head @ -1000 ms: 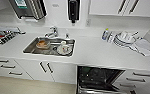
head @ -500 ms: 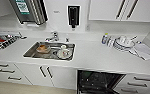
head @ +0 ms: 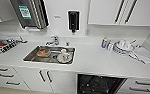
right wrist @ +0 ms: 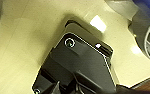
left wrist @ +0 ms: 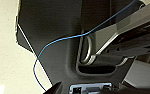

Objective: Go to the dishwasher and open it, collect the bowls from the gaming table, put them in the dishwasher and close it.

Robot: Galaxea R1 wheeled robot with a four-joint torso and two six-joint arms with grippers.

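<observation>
The dishwasher (head: pixel 99 84) sits at the bottom of the head view, right of centre, under the white countertop (head: pixel 96 60). Its front stands open and shows a dark interior with something green glinting at its left. What lies inside is too blurred to make out.

Left of it are two white cabinet doors (head: pixel 47 81) with dark bar handles, and further left a stack of drawers (head: pixel 3 75); three handles show there. Right of the dishwasher are two more drawer handles (head: pixel 146 85).

Above, one stainless sink (head: pixel 49 54) is sunk into the counter, left of centre. In it lie an orange-brown item (head: pixel 43 52) and a white cup on a plate (head: pixel 63 57). One chrome tap (head: pixel 53 40) stands behind the basin.

At the right of the counter, one pile of white dishes (head: pixel 122 47) sits beside a small bottle (head: pixel 104 43), with a folded cloth (head: pixel 144 55) at the far right. At the left edge lies a patterned, red-and-black item (head: pixel 3 45), too soft to name.

On the wall, one black dispenser (head: pixel 73 21) hangs at centre. A steel paper-towel holder (head: pixel 31 12) at upper left carries a green label, its writing unreadable. White upper cupboards (head: pixel 116 11) fill the upper right.

A strip of beige floor (head: pixel 6 90) shows at the bottom left corner.

Neither wrist view shows fingers, so I cannot tell how either gripper stands. A blue cable (left wrist: pixel 56 43) crosses the left wrist view over dark robot parts.
</observation>
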